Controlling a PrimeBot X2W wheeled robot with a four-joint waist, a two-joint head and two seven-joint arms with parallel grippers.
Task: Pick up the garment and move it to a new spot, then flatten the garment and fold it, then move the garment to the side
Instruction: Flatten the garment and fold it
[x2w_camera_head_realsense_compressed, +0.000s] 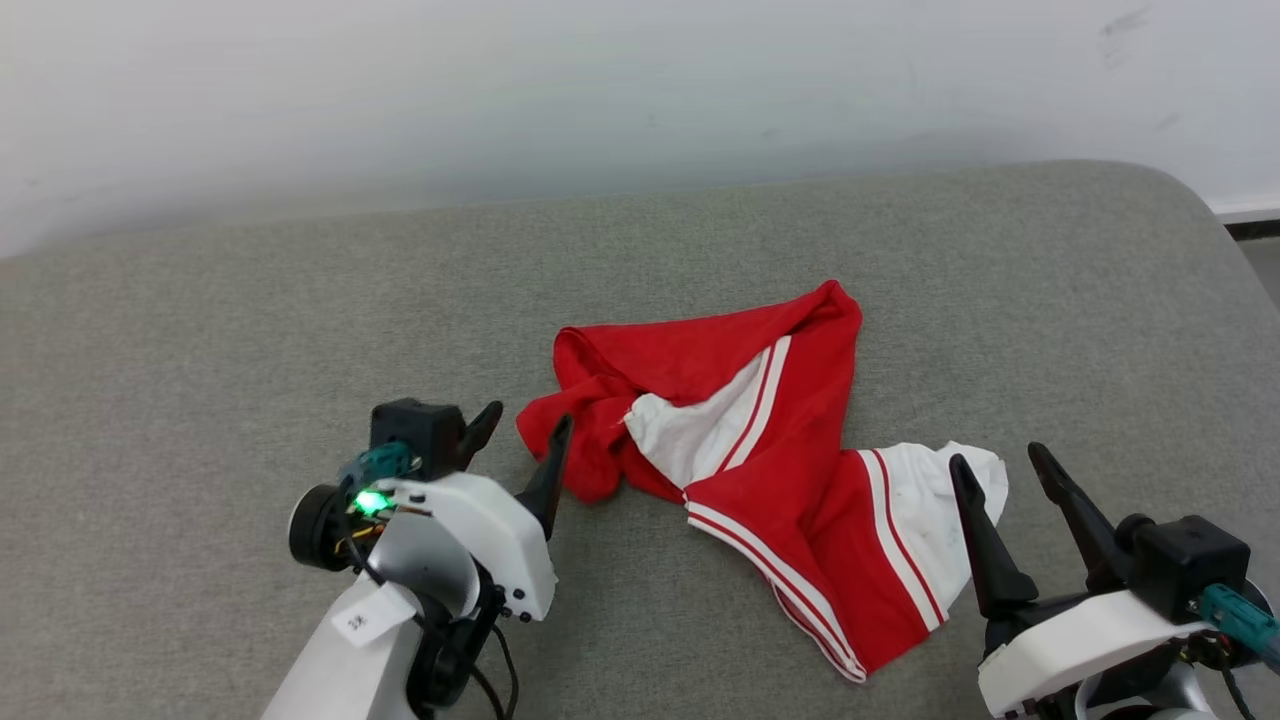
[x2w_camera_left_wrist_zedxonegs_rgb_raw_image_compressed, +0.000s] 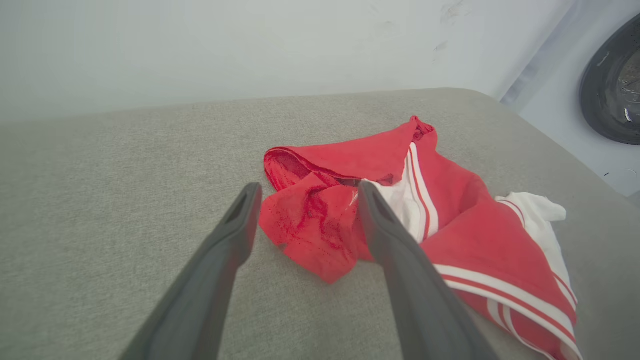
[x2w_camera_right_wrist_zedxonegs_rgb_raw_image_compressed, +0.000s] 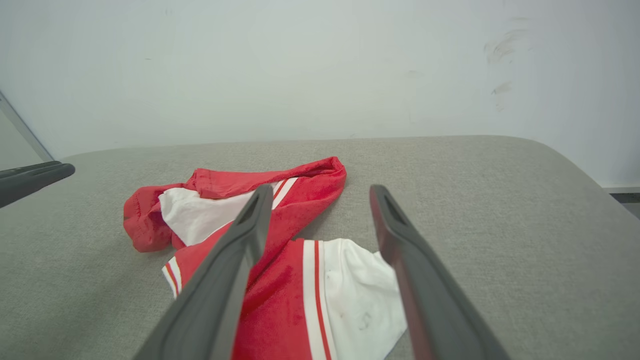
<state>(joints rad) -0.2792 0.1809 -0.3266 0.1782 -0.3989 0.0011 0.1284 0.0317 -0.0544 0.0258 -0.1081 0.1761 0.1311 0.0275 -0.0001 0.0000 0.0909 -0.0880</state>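
Note:
The garment (x2w_camera_head_realsense_compressed: 760, 450) lies crumpled in a heap on the grey padded table (x2w_camera_head_realsense_compressed: 200, 330), red with white sleeve parts and red-white striped trim; no letters or number show. My left gripper (x2w_camera_head_realsense_compressed: 527, 418) stands open just left of the heap's red edge, its inner finger well above the cloth. In the left wrist view that red fold of the garment (x2w_camera_left_wrist_zedxonegs_rgb_raw_image_compressed: 312, 225) lies between and beyond the spread fingers (x2w_camera_left_wrist_zedxonegs_rgb_raw_image_compressed: 235, 235). My right gripper (x2w_camera_head_realsense_compressed: 1000, 460) is open at the heap's right end, next to the white sleeve (x2w_camera_right_wrist_zedxonegs_rgb_raw_image_compressed: 360, 295), empty.
The table's far edge meets a pale wall (x2w_camera_head_realsense_compressed: 600, 90). Its rounded right corner (x2w_camera_head_realsense_compressed: 1190, 200) drops off to the floor. A dark round machine door (x2w_camera_left_wrist_zedxonegs_rgb_raw_image_compressed: 615, 85) sits past the right edge in the left wrist view. Bare grey surface stretches left of and behind the heap.

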